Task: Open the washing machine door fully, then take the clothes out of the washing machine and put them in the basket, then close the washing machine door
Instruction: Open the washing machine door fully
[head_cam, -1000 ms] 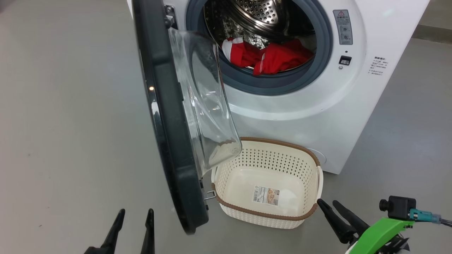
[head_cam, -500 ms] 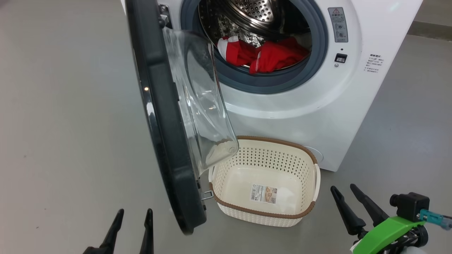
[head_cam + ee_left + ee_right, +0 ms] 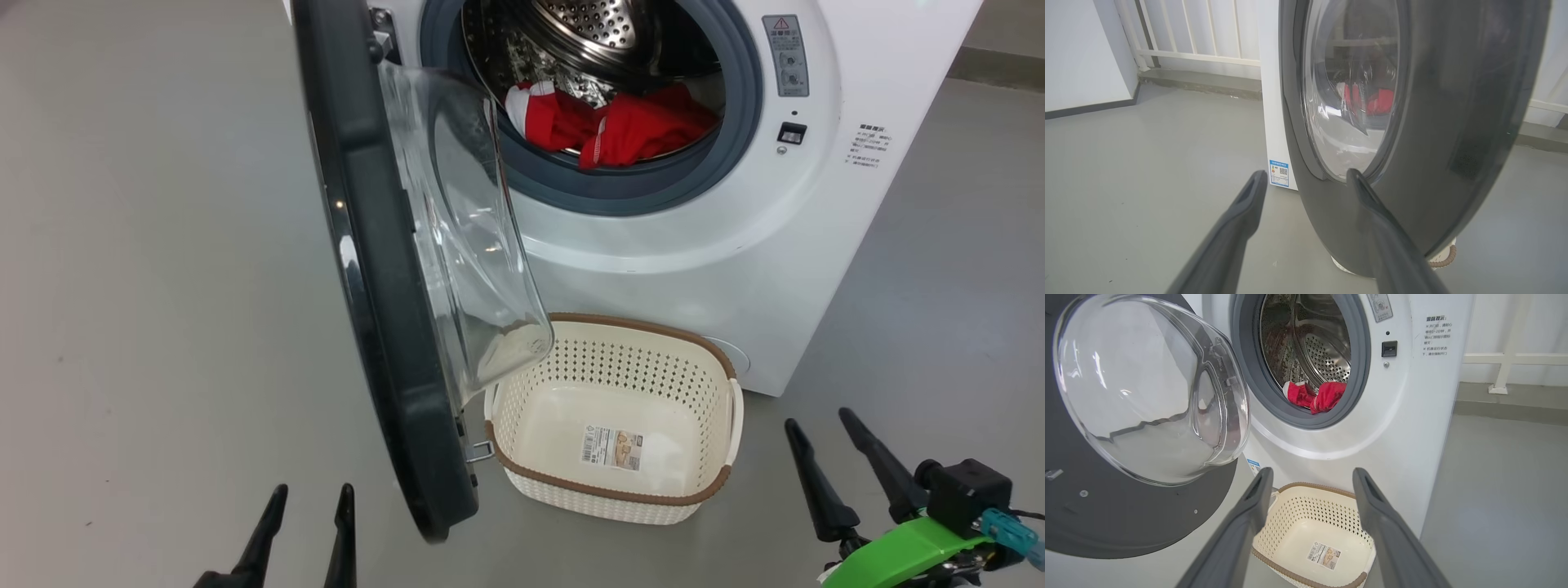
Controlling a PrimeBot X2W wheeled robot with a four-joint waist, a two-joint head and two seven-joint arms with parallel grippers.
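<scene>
Unloading: not begun; clothes (image 3: 629, 131) all in drum (image 3: 604, 33), at front lip of washing machine (image 3: 694, 269) opening.
Door step: washing machine door (image 3: 384, 286) swung out, approx. square to cabinet front; judged done or nearly, may have travel left.
Basket pos.: basket (image 3: 608, 493) empty, on floor (image 3: 163, 327) directly below opening, close against cabinet; contact can't be told.
Left claw: left gripper (image 3: 314, 490) jaws spread, nothing held; low, on outer side of door.
Right claw: right gripper (image 3: 816, 418) jaws spread, nothing held; just R of basket.
Left to do: lift clothes out, drop in basket, shut door.
Edges: glass bowl (image 3: 465, 245) overhangs basket's L rear corner; door's lower edge just beside basket's L end; gasket (image 3: 637, 192) lip sits in front of clothes.
Open room: right gripper has free line up over basket to opening; bare floor R of basket. Door stands btwn left gripper and drum.
</scene>
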